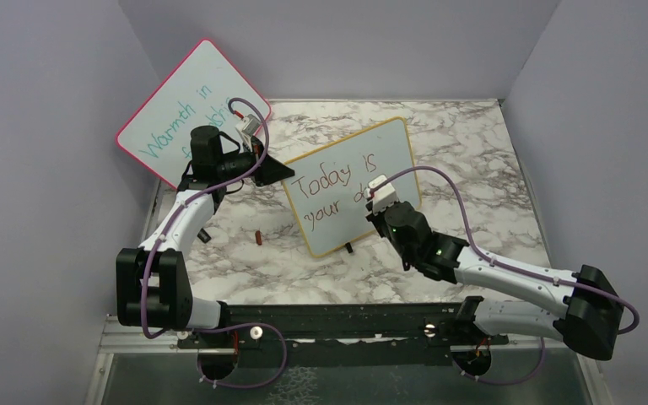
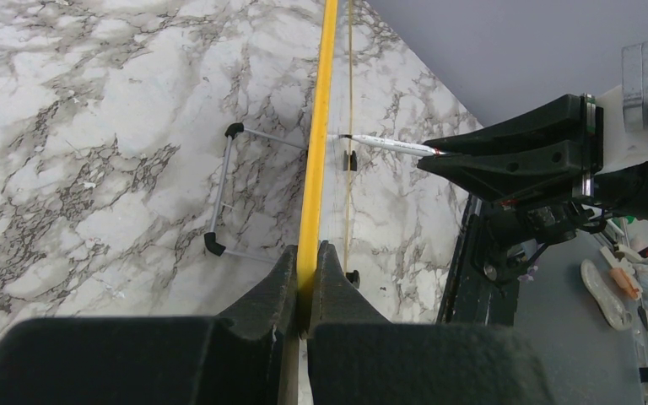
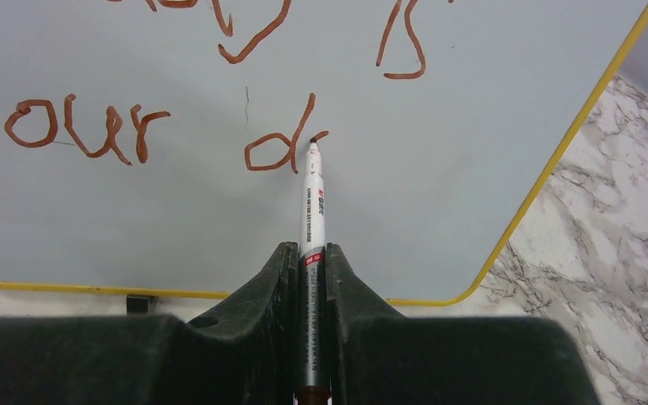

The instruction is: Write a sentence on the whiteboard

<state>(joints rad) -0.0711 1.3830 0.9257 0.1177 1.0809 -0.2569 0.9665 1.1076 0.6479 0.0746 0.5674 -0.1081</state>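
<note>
The yellow-framed whiteboard (image 1: pixel 388 148) stands tilted on the marble table. My left gripper (image 1: pixel 280 173) is shut on its upper left edge; in the left wrist view the yellow frame (image 2: pixel 315 152) runs straight between the closed fingers of that gripper (image 2: pixel 306 261). My right gripper (image 1: pixel 380 202) is shut on a white marker (image 3: pixel 313 211), whose tip rests on the board (image 3: pixel 439 169) just right of a "d". The red-brown sentence (image 1: pixel 331 181) reads "Today is" above "your d" (image 3: pixel 93 135). The left wrist view shows the marker (image 2: pixel 388 143) meeting the board's face.
A pink-framed board with teal writing (image 1: pixel 187 105) leans against the back left wall. A small red cap (image 1: pixel 257 238) and a small black piece (image 1: pixel 205 237) lie on the table left of the whiteboard. A wire stand (image 2: pixel 219 202) props the board from behind.
</note>
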